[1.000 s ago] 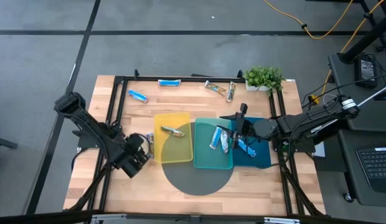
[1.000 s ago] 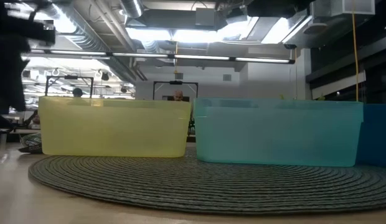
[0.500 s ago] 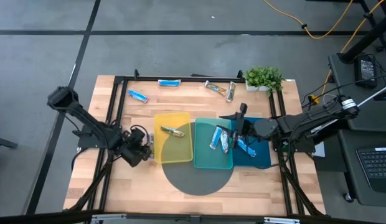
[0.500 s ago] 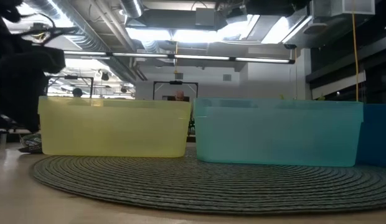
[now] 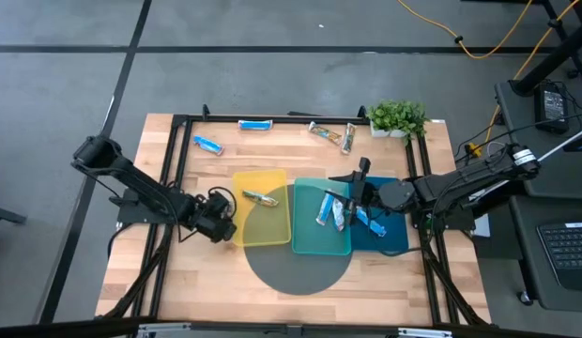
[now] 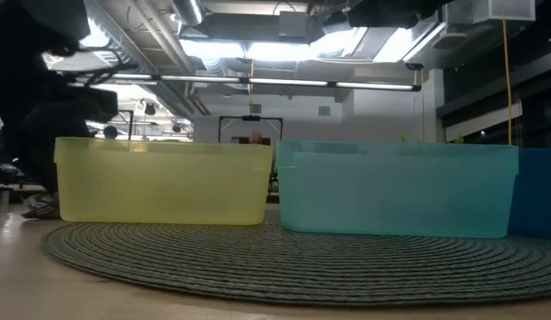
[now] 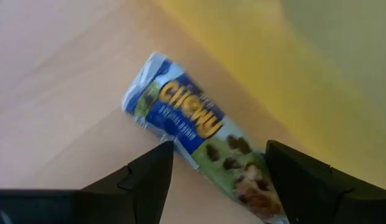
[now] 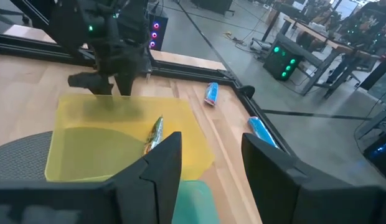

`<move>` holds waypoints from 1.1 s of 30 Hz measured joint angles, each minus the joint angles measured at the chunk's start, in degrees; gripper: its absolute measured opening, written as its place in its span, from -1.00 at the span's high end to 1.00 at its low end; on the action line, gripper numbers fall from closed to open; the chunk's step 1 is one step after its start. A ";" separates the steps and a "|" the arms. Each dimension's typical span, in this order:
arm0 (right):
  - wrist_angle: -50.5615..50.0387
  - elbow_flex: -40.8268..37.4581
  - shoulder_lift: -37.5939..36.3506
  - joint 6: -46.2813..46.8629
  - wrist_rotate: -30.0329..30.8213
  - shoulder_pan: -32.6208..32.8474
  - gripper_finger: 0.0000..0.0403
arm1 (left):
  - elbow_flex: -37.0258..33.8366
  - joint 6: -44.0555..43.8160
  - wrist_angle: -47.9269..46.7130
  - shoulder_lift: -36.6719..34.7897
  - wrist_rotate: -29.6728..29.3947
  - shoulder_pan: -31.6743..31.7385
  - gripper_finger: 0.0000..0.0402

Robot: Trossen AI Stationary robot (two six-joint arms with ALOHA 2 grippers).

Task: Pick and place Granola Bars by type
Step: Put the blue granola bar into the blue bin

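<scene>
Left gripper (image 7: 215, 171) open, straddling blue-and-white bar (image 7: 202, 134) on wood beside yellow tray (image 5: 263, 221), 9 o'clock side; you're poised to grab. Right gripper (image 8: 208, 168) parted, empty, waiting over teal tray (image 5: 319, 225)

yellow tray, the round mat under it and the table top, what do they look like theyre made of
Yellow tray: likely translucent plastic, matte; light passes through its wall.
Round mat: looks like woven or coiled grey fibre; concentric ridges show.
Table top: seemingly light wood with a smooth finish; plank seams and grain are visible.
</scene>
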 joint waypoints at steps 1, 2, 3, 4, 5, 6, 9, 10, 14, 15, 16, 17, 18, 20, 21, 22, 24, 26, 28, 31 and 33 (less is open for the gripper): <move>-0.03 0.00 0.00 0.05 -0.01 0.00 0.16 | 0.01 0.12 0.05 0.89 0.88 0.33 -0.23; -0.05 0.00 0.00 0.10 -0.02 0.00 0.16 | 0.07 0.54 0.05 1.71 1.54 0.59 -0.23; -0.06 0.00 0.00 0.17 -0.02 0.00 0.16 | 0.25 0.77 0.01 2.43 1.86 0.70 -0.23; -0.04 0.00 0.00 0.19 -0.02 0.00 0.16 | 0.31 0.82 -0.12 3.10 2.14 0.75 -0.23; -0.04 0.00 0.00 0.19 -0.02 0.02 0.16 | 0.28 0.82 -0.27 3.62 2.38 0.69 -0.23; -0.07 0.00 0.00 0.21 -0.02 0.02 0.16 | 0.32 0.81 -0.40 4.04 2.45 0.50 -0.23; -0.14 0.00 0.00 0.24 -0.04 0.02 0.16 | 0.24 0.40 -0.62 4.25 1.84 -0.61 -0.21; -0.35 0.00 0.00 0.24 -0.04 0.02 0.16 | 0.19 0.18 -0.70 4.25 1.56 -1.04 -0.19; -1.19 0.00 0.00 1.44 -0.04 0.01 0.16 | 0.14 -1.15 -1.53 4.03 1.16 -2.57 -0.09; -1.47 0.00 0.00 1.59 -0.04 0.02 0.16 | 0.13 -1.54 -1.85 4.03 1.17 -3.01 -0.05; -1.59 0.00 0.00 1.57 -0.04 0.00 0.16 | 0.13 -1.69 -2.02 4.03 1.19 -3.40 -0.01; -1.63 0.00 0.00 1.59 -0.06 0.02 0.16 | 0.13 -1.78 -2.15 4.03 1.21 -3.71 0.03; -1.74 0.00 0.00 1.68 -0.04 0.02 0.16 | 0.11 -2.03 -2.26 4.03 1.17 -4.01 0.07; -2.02 0.00 0.00 2.09 -0.04 0.02 0.16 | 0.09 -2.85 -2.32 4.03 0.64 -4.76 0.15; -2.05 0.00 0.00 2.64 -0.04 0.02 0.16 | 0.09 -3.23 -2.32 4.03 0.31 -5.18 0.20; -2.10 0.00 0.00 2.96 -0.04 0.02 0.16 | 0.09 -3.47 -2.34 4.03 0.11 -5.63 0.24; -2.37 0.00 0.00 3.21 -0.04 0.00 0.16 | 0.06 -4.18 -2.37 4.06 -0.38 -6.50 0.31; -2.52 0.00 0.00 3.22 -0.06 0.02 0.16 | 0.00 -4.84 -2.37 4.10 -1.09 -7.44 0.39; -2.51 0.00 0.00 3.25 -0.06 0.02 0.16 | -0.02 -5.50 -2.35 4.14 -1.76 -8.36 0.46; -2.54 0.00 0.00 3.25 -0.04 0.02 0.16 | 0.01 -6.85 -2.36 4.12 -2.09 -9.86 0.54; -2.90 0.00 0.00 3.25 -0.07 0.02 0.16 | 0.65 -7.79 -3.11 4.19 -1.80 -11.29 0.58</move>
